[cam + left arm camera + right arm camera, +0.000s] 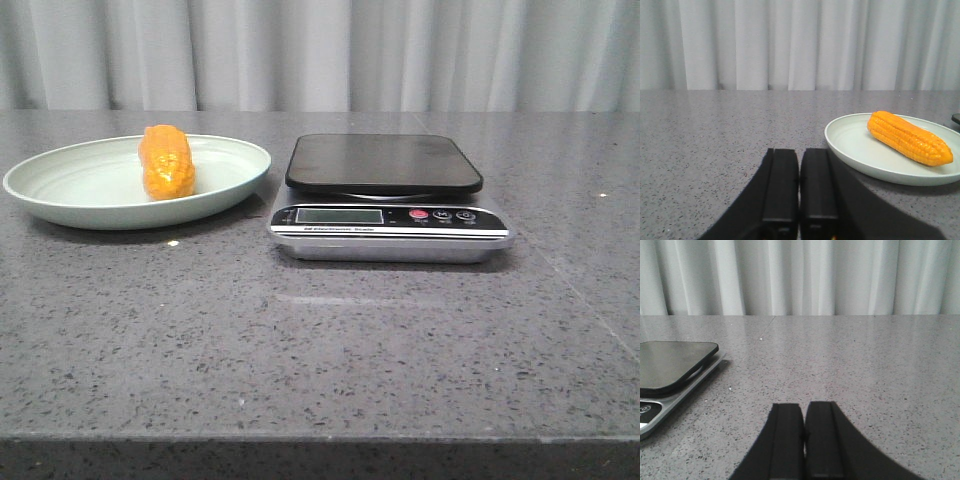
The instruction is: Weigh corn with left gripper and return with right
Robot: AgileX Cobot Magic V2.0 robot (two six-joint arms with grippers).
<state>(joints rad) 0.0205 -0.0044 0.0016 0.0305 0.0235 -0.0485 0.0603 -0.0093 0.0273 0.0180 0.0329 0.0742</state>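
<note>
The corn point(167, 162), a stubby orange-yellow cob with glossy bumpy kernel rows, lies on its side in the pale green round plate point(70, 196) at the far left of the grey speckled stone desk point(320, 340). Its length runs from the near side to the far side in the front view. Just right of the plate stands the silver electronic kitchen scale point(390, 228) with its black rounded platform point(383, 162) bare (nothing rests on it), a small display and a red button on its near face.

My left claw point(799, 192) is clenched, its two straight black fingers point(781, 185) pressed together with only a thin seam between them. It sits low over the desk, near the plate's rim but apart from it, not touching the corn.

My right claw point(804, 437) is clenched too and holds nothing. It hangs over bare desk to the right of the scale.
</note>
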